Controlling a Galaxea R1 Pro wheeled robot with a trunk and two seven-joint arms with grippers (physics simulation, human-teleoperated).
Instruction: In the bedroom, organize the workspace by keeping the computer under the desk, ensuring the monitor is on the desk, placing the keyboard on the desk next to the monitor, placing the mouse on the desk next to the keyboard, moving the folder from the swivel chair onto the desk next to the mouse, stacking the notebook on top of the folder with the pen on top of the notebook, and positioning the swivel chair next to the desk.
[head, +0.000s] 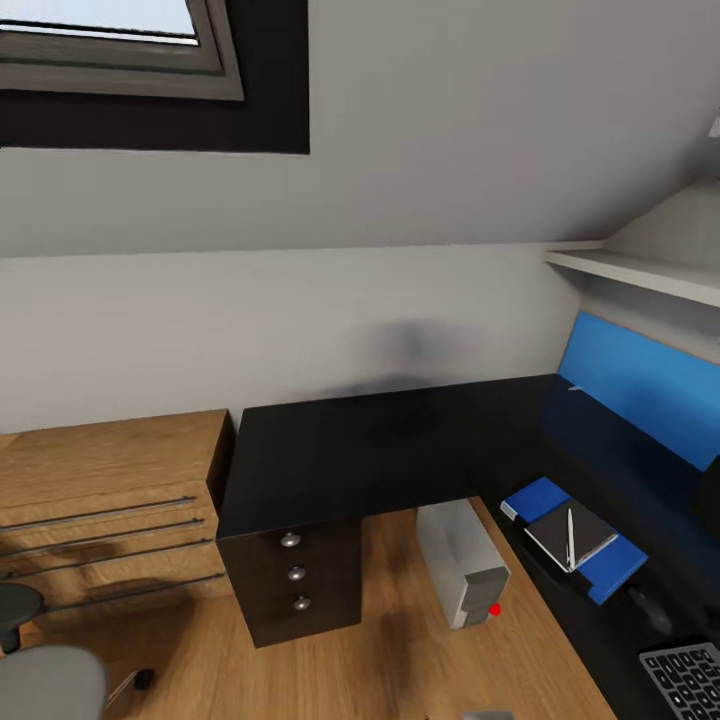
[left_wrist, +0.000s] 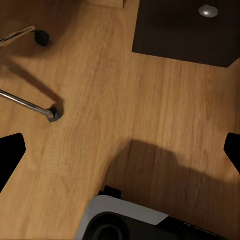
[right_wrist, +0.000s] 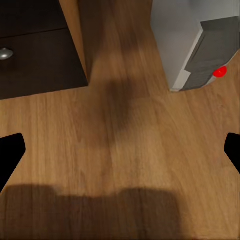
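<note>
Head view: folder (head: 600, 575), notebook (head: 572, 535), pen (head: 570, 538) stacked on desk (head: 340, 460); keyboard (head: 690, 680) placed. Computer (head: 462, 562) sits under the desk. Chair (head: 45, 680) pending. Both grippers wide open, empty.

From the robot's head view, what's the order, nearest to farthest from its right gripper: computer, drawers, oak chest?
1. Computer, on the floor just ahead of the right gripper.
2. Drawers, under the desk, further left.
3. Oak chest, far left.
</note>
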